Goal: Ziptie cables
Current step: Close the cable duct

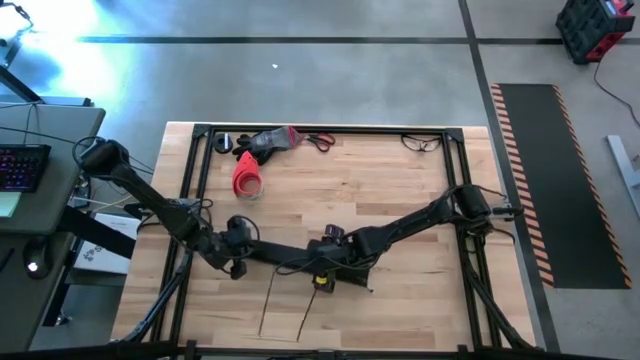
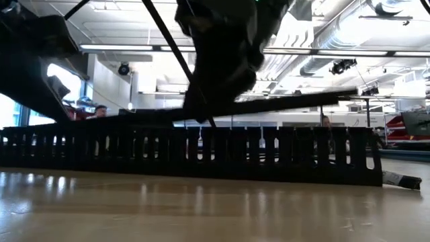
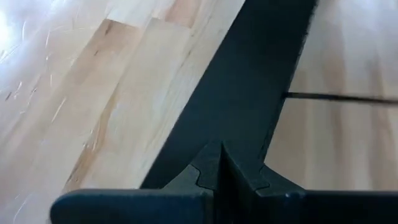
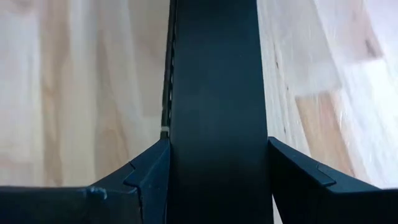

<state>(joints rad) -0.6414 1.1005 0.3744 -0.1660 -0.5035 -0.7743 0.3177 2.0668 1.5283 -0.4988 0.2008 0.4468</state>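
A long black slotted channel (image 2: pixel 201 151) lies across the table. Above it slants a flat black strip (image 2: pixel 289 102), with my right gripper (image 4: pixel 214 158) shut on it near the table's middle (image 1: pixel 322 252). My left gripper (image 3: pixel 217 163) is shut and stands at the strip's left part (image 3: pixel 249 93), near the table's left (image 1: pixel 238 262). Two thin dark strands (image 1: pixel 268 305) lie on the wood toward the near edge; whether they are the cables I cannot tell. My left gripper's shut fingertips (image 3: pixel 205 171) stand right over the strip's flat face; I cannot tell whether they touch it. My right gripper pinches the strip across its width, one finger (image 4: pixel 146 171) on each long edge (image 4: pixel 177 134). The fingers slant down from above and lie across the strip. The strip is lifted, tilted above the channel.
A red roll (image 1: pixel 246 178), a dark glove-like bundle (image 1: pixel 262 142), scissors (image 1: pixel 320 140) and glasses (image 1: pixel 422 142) lie toward the far edge. A black frame (image 1: pixel 200 135) borders the table. A thin dark line (image 3: pixel 342 96) crosses the wood beside the strip. A person (image 2: pixel 101 111) shows beyond the table.
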